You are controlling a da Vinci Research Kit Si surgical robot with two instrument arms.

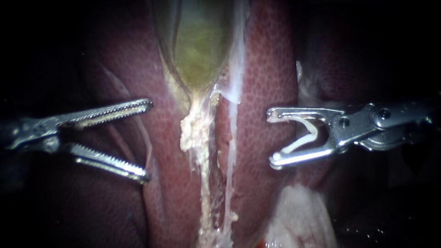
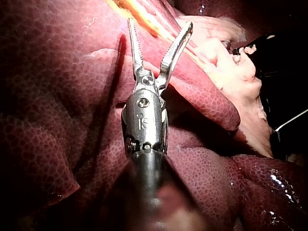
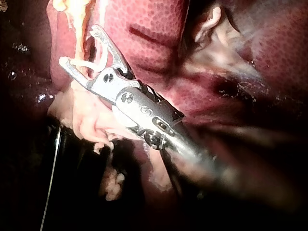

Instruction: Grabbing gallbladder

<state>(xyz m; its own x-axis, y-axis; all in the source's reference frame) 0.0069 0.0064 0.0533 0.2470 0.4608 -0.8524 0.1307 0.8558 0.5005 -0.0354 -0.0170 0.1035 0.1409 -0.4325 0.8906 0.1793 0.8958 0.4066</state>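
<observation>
Counts: 2 tools, the left instrument (image 1: pixel 148 141) and the right instrument (image 1: pixel 273 137); 1 gallbladder (image 1: pixel 200 46); 1 clip (image 1: pixel 313 131); 2 pale strands (image 1: pixel 195 133); 2 lobes of liver (image 1: pixel 266 69) in the endoscope view.
Left jaws: long and toothed, spread wide, holding nothing; only bare liver shows btw them.
Right jaws: standing well apart but loaded. The white V-shaped clip sits inside, one leg against each jaw.
Gallbladder spot: greenish-yellow sac at top centre, in the groove btw the 2 lobes. It tapers to a point just above the level of both tools, and neither tool touches it.
Strands: both run down from that point. One is thick and crumbly; a thin glassy one lies just beside it on the right instrument's side.
Open room: the tips face each other across the groove, roughly level. Both stop short of the strands, w/ clear liver on either side.
Edges: a pale fatty lump (image 1: pixel 298 216) lies below the right instrument, at the lobe's lower edge.
Surface: liver is dark red w/ a fine cobbled pattern; wet glints show in the wrist views.
Surround: black beyond the lit tissue.
</observation>
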